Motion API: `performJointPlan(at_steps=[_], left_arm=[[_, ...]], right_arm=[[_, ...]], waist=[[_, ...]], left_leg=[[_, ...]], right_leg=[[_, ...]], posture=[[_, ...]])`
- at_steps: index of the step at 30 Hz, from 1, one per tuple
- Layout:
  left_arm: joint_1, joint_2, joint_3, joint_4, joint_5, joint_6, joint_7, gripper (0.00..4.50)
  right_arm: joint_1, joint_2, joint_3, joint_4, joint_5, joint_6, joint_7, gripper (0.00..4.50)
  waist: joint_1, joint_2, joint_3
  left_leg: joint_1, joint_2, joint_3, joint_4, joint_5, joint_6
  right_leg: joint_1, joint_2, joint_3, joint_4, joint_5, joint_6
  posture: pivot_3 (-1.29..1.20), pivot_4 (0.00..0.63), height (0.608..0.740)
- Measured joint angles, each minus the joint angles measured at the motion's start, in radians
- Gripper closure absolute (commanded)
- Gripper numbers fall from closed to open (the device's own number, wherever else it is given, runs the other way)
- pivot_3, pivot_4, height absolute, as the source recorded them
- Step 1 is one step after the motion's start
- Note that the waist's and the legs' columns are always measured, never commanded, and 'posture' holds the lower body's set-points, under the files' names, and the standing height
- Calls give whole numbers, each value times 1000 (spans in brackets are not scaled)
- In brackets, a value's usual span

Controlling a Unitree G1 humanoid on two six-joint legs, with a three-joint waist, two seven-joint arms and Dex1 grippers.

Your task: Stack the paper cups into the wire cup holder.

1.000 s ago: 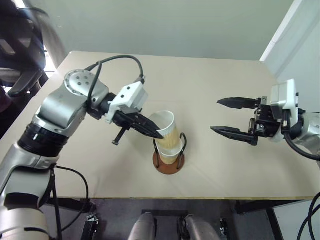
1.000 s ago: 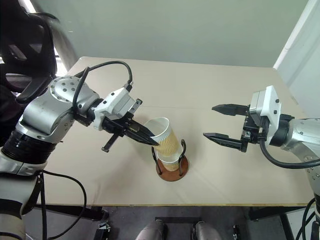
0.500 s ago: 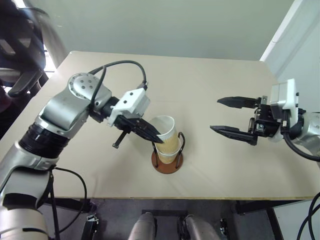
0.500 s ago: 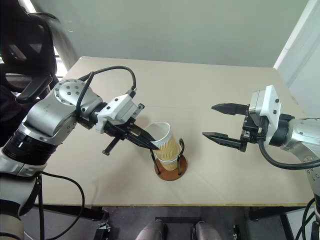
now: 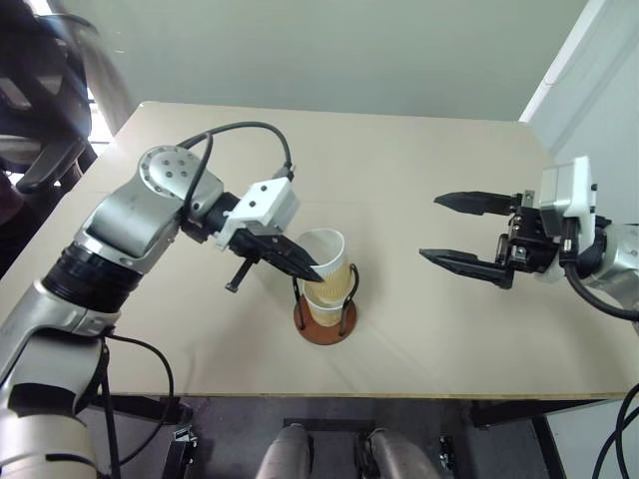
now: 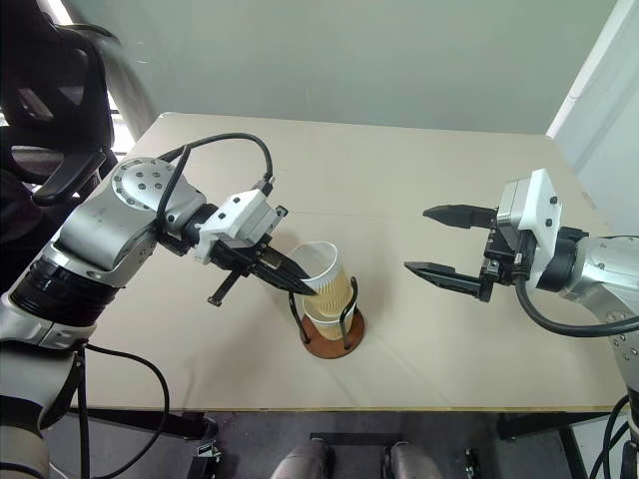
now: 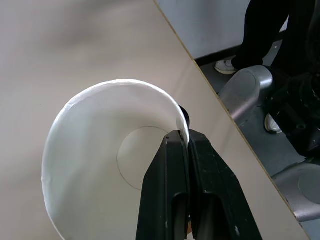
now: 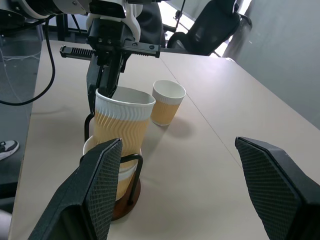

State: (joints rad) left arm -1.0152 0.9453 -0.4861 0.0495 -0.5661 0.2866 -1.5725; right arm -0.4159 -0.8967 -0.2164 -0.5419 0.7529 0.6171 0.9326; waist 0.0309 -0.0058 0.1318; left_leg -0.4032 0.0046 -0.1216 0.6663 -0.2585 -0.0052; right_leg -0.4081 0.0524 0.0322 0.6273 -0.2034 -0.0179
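The wire cup holder (image 5: 324,329) stands near the table's front edge, and a paper cup (image 5: 321,307) sits in it. A second paper cup (image 5: 330,259) is nested on top of that one, leaning slightly. My left gripper (image 5: 312,271) is shut on this upper cup's rim (image 7: 183,131), with one finger inside the cup (image 7: 100,150) and one outside. A third paper cup (image 8: 168,101) stands upright on the table beyond the holder (image 8: 127,200). My right gripper (image 6: 418,239) hovers open and empty to the right of the holder, pointing at it.
The tan table (image 5: 449,150) ends just in front of the holder. A black office chair (image 6: 50,100) stands off the back left corner. A person's dark trouser legs (image 7: 265,30) stand beside the table edge.
The held cup has straightened and sunk deeper into the holder. The holder has slid a little to the left. The right gripper has not moved.
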Motion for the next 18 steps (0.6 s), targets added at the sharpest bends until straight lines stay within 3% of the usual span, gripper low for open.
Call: performJointPlan(at_steps=[9,13,18], left_arm=[[-1,18,-7,0,-10,-2,0,1024],[-2,9,-7,9,23,-25,0,1024],[-36,-87,79,115,72,-19,8,1024]], right_arm=[[94,-112,-32,16,-11,-12,88,794],[106,-153,-45,36,-51,-50,126,794],[113,-202,-30,71,-132,-113,183,794]], waist=[[2,0,0],[1,0,0],[5,1,0]], left_leg=[[-1,-3,0,0,0,1],[-1,-3,0,0,0,1],[-2,-3,0,1,1,3]], right_leg=[[0,-2,0,0,-1,2],[0,-3,0,0,0,2],[-1,-3,0,0,0,3]], posture=[[0,150,740],[0,150,740],[0,150,740]])
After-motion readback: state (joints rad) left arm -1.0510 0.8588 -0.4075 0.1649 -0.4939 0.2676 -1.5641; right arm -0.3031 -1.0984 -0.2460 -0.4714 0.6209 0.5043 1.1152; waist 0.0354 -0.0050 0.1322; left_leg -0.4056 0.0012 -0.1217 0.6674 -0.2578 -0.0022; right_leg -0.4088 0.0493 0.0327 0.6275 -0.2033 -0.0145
